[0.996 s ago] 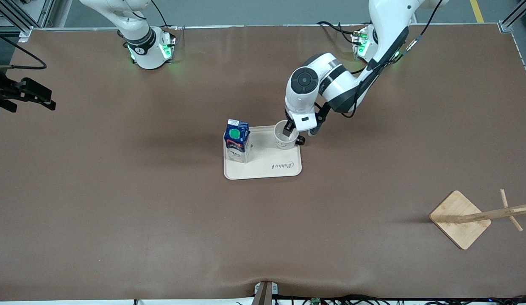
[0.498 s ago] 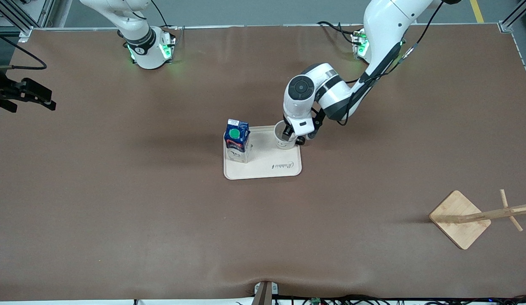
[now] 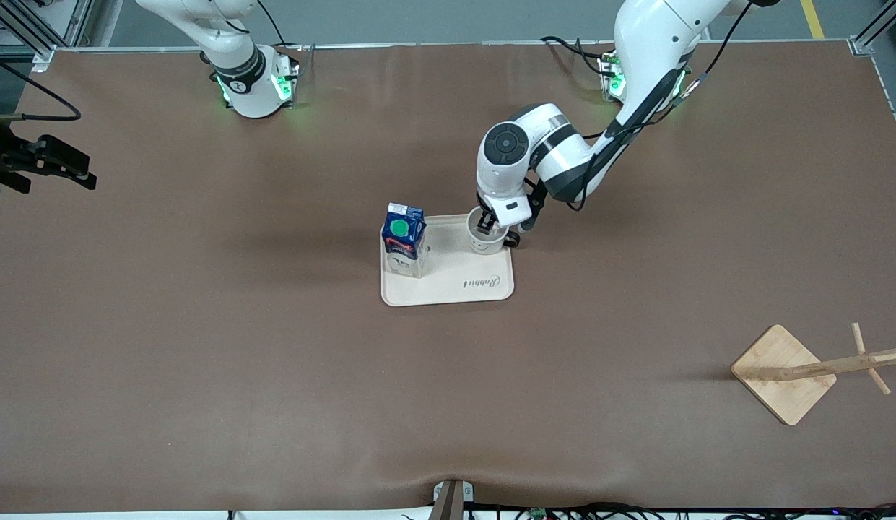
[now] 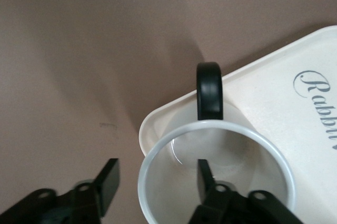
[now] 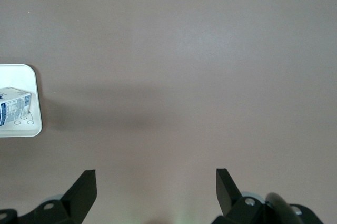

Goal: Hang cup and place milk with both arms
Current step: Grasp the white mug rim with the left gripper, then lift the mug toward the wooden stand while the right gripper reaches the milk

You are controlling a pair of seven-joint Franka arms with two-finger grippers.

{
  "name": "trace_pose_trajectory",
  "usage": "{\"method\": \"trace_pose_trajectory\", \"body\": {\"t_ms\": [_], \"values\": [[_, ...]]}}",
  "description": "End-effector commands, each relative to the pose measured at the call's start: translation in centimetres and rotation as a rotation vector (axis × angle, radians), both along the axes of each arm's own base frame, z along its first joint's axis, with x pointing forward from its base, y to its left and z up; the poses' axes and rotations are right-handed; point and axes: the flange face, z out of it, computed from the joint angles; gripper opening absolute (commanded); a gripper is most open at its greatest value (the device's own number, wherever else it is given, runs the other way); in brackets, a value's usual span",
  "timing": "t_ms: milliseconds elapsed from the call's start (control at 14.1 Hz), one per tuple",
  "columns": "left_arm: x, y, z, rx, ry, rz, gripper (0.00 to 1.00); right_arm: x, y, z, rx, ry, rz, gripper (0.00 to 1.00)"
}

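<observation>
One cup stands upright in the tray corner toward the left arm's end, its black handle overhanging the rim. The left gripper straddles the cup wall, one of its fingers inside and one outside, gap not closed. One milk carton stands at the tray's edge toward the right arm's end. The right gripper waits with fingers spread wide, holding nothing, over bare surface. One wooden rack stands near the surface's edge at the left arm's end, with wide open room around the tray.
</observation>
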Motion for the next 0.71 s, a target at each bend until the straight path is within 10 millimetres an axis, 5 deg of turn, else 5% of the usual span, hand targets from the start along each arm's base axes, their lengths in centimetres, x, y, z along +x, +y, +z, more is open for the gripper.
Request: {"method": "trace_pose_trajectory", "body": {"t_ms": [0, 142, 498, 641], "values": [[0.4, -0.7, 0.3, -0.012, -0.025, 0.032, 0.32, 0.3, -0.1, 0.4, -0.020, -0.002, 0.008, 1.00], [0.9, -0.8, 0.3, -0.017, -0.024, 0.047, 0.00, 0.6, -0.3, 0.0, -0.019, 0.005, 0.009, 1.00], [2.7, -1.3, 2.0, -0.027, -0.086, -0.007, 0.00, 0.7, -0.2, -0.3, -0.018, 0.011, 0.008, 1.00], [3.9, -1.1, 3.5, -0.019, -0.108, -0.028, 0.00, 1.8, -0.3, -2.6, -0.013, 0.058, 0.013, 1.00]]}}
